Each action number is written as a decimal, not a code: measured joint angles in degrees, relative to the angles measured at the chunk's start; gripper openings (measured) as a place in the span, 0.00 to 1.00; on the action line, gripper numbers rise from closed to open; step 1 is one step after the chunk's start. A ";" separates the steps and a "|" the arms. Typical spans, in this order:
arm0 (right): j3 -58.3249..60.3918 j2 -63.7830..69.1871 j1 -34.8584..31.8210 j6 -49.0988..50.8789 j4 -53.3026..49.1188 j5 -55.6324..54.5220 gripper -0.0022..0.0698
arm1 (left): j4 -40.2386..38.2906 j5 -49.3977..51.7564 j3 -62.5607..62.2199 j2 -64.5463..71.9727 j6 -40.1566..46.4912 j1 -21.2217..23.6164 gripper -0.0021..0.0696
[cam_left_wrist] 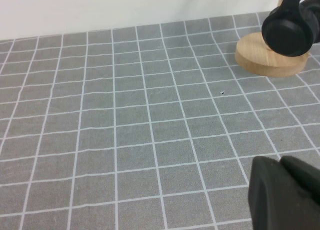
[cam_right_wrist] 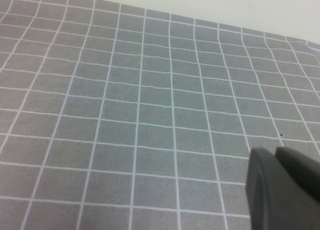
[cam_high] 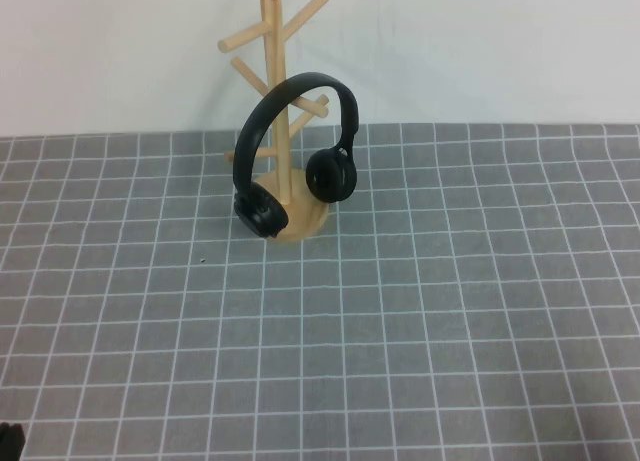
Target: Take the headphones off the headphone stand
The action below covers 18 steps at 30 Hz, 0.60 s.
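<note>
The black headphones [cam_high: 333, 174] hang by their headband on a peg of the light wooden headphone stand [cam_high: 272, 41] at the far middle of the table. One ear cup rests low by the round base, the other hangs to its right. In the left wrist view an ear cup [cam_left_wrist: 287, 33] and the stand's base [cam_left_wrist: 265, 60] show far ahead. My left gripper [cam_left_wrist: 280, 161] is shut and empty, raised over the mat at the near left corner [cam_high: 10, 439]. My right gripper [cam_right_wrist: 276, 151] is shut and empty over bare mat, outside the high view.
A grey mat with a white grid [cam_high: 420, 311] covers the table. A white wall [cam_high: 480, 41] stands right behind the stand. A small dark speck [cam_high: 203, 260] lies on the mat near the stand's left.
</note>
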 joint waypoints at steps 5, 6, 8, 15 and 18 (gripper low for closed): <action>0.00 0.00 0.00 0.00 0.00 0.00 0.02 | 0.00 0.00 0.00 0.00 0.00 0.00 0.02; 0.00 0.00 0.00 0.00 0.00 0.00 0.02 | 0.00 0.00 0.00 0.00 0.00 0.00 0.02; 0.00 0.00 0.00 0.00 0.00 0.00 0.02 | 0.00 0.00 0.00 0.00 0.00 0.00 0.02; 0.00 0.00 0.00 0.00 0.00 0.00 0.02 | 2.17 -0.19 0.00 0.00 0.00 0.00 0.02; 0.00 0.00 0.00 0.00 0.00 0.00 0.02 | 2.39 -0.19 0.00 0.00 0.00 0.00 0.02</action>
